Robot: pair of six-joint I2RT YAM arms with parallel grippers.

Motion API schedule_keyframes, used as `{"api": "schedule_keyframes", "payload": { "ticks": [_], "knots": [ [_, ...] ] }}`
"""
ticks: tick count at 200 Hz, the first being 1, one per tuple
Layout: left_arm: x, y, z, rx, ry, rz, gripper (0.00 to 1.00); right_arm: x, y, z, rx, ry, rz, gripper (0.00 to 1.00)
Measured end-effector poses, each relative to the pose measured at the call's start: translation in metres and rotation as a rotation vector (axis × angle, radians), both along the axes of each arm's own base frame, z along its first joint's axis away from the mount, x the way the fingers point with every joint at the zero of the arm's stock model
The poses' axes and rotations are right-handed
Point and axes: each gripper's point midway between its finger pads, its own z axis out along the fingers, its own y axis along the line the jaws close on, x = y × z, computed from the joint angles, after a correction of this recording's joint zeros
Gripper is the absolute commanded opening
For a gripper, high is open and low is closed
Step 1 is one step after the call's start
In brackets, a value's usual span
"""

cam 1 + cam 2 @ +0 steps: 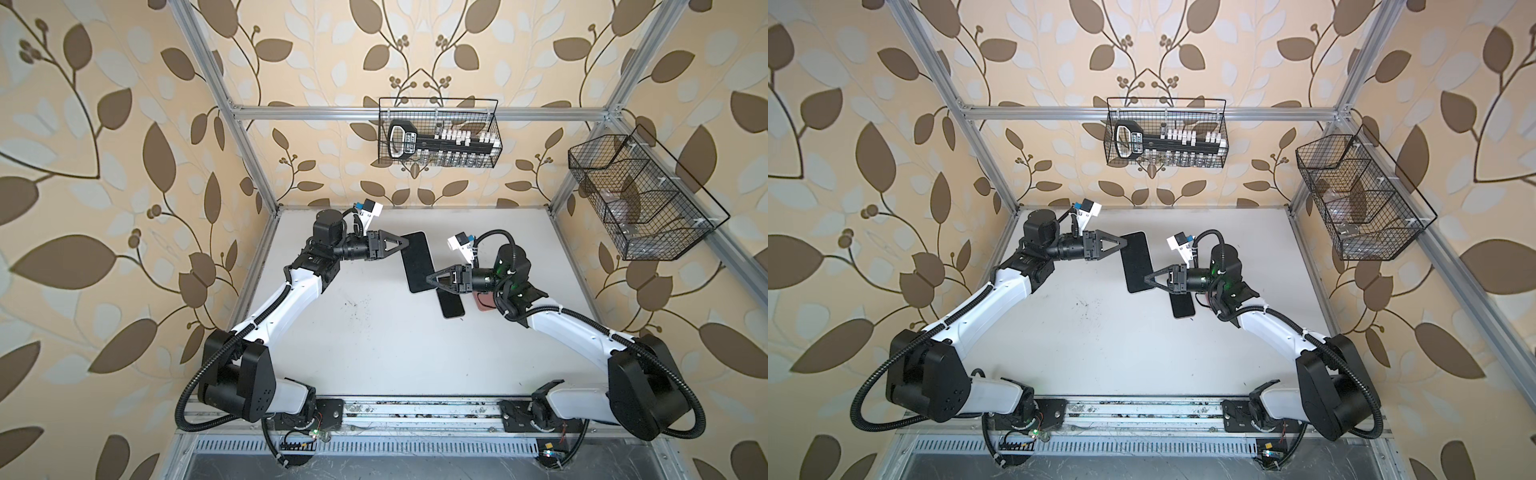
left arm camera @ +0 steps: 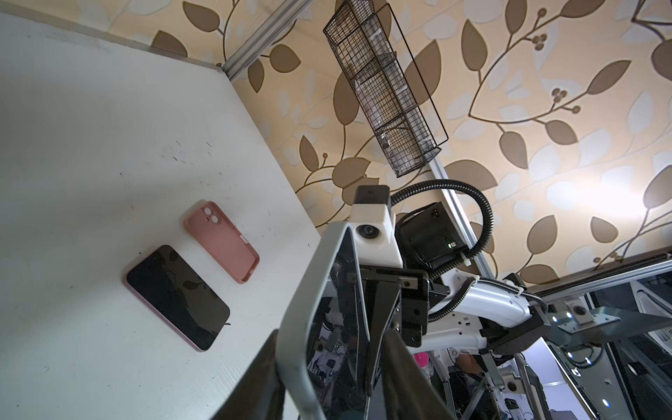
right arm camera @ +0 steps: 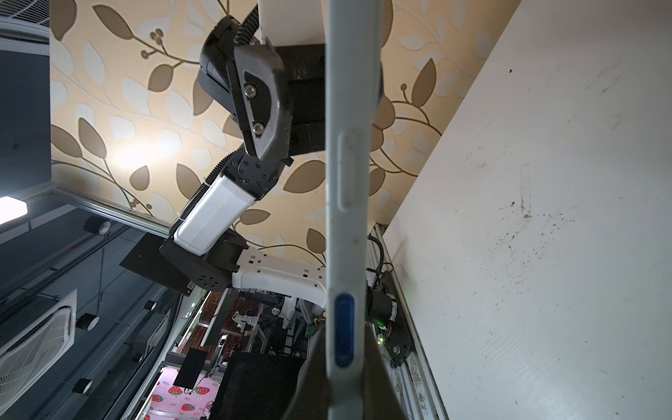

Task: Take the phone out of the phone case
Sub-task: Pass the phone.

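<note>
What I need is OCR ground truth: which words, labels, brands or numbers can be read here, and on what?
No text is legible.
Label on the black tool in the wire basket: too blurred to read in both top views.
On the held phone: nothing printed shows.
On the other phone and the pink case: nothing printed shows.

Two robot arms, left arm (image 1: 274,303) and right arm (image 1: 561,324), one gripper apiece: left gripper (image 1: 403,241), right gripper (image 1: 429,276). Two phones: a cased phone (image 1: 417,262) held aloft, a second phone (image 2: 178,296) flat on the one white table (image 1: 374,353). Two cases: grey case (image 2: 312,276) on the held phone, pink case (image 2: 222,242) empty. Two wire baskets: back basket (image 1: 497,133), side basket (image 1: 602,166), both wall-hung.
</note>
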Motion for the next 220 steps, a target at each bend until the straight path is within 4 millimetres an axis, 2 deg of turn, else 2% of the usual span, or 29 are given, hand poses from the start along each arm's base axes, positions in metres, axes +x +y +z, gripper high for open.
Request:
{"api": "schedule_keyframes", "payload": {
  "ticks": [40,108,200,220],
  "knots": [
    [-0.007,-0.009,0.0,-0.005,0.001,-0.039,0.42,-0.001,0.003,0.004,0.011,-0.014,0.009,0.0],
    [-0.007,-0.013,-0.003,-0.008,0.02,-0.047,0.25,-0.001,0.005,0.005,0.017,-0.023,0.014,0.0],
    [-0.006,-0.013,0.005,-0.035,0.026,-0.046,0.23,0.0,0.005,0.009,0.027,-0.046,0.011,0.0],
    [-0.006,-0.013,0.005,-0.039,0.036,-0.047,0.12,0.001,0.004,0.009,0.028,-0.047,0.009,0.0]
  ]
}}
